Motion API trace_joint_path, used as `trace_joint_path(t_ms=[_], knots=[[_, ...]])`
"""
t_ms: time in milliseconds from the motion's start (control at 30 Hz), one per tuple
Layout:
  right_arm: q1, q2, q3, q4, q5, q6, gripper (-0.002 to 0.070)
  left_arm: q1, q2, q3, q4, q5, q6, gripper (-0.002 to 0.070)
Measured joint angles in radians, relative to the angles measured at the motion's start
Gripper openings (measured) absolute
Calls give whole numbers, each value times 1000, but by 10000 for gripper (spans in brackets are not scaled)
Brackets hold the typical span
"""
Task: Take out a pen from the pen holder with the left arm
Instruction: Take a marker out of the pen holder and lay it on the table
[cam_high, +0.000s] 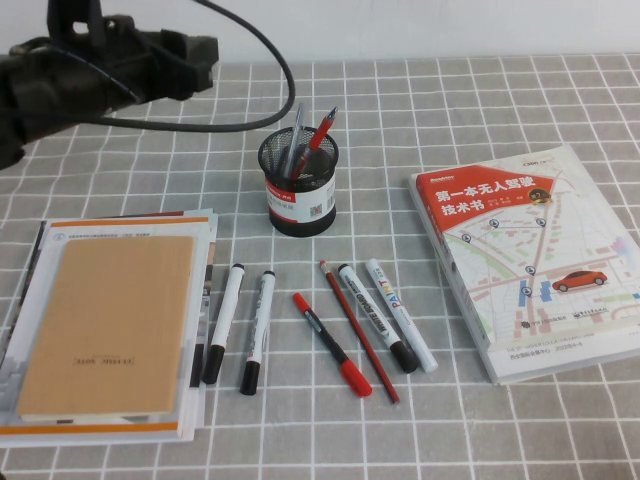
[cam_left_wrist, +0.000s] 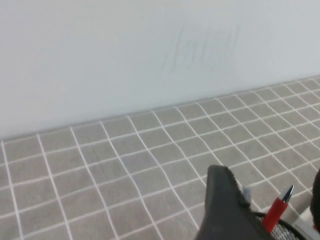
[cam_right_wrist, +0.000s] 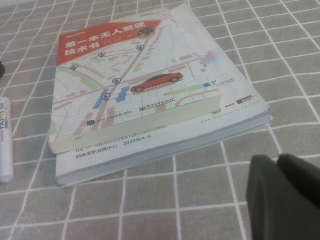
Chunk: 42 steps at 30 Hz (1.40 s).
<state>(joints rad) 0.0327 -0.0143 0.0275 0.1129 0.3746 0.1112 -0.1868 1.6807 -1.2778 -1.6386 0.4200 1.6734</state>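
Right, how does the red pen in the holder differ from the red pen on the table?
The red pen in the holder stands tilted in the mesh pen holder; the red pen on the table lies flat. The first is half hidden; the second shows whole, black in the middle. The open left gripper hovers at the first, far from the second; the shut right gripper is by the book. Both are red, ungripped.

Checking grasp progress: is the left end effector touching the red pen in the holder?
Apart. The high view shows table between the left end effector, raised at rear left, and the red pen. The right end effector is near the book.
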Motion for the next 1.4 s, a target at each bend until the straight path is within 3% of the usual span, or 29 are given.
trace_joint_path(t_ms=[167,200,367,433,533,1033,1133,1267,1400], knots=[[0,0,0,0,0,0,-13,-10,15,-11,-23,-7,38,321],[0,0,0,0,0,0,-13,-10,18,-15,22,-7,5,321],[0,0,0,0,0,0,-12,-10,33,-57,492,8,-460,320],[0,0,0,0,0,0,-13,-10,33,-66,606,33,-554,320],[0,0,0,0,0,0,-13,-10,33,-69,671,76,-592,320],[0,0,0,0,0,0,-13,-55,55,-88,728,85,-567,320],[0,0,0,0,0,0,-13,-71,86,-91,689,90,-553,320],[0,0,0,0,0,0,-13,-88,147,-153,634,187,-507,320],[0,0,0,0,0,0,-13,-99,172,-214,661,227,-511,320]])
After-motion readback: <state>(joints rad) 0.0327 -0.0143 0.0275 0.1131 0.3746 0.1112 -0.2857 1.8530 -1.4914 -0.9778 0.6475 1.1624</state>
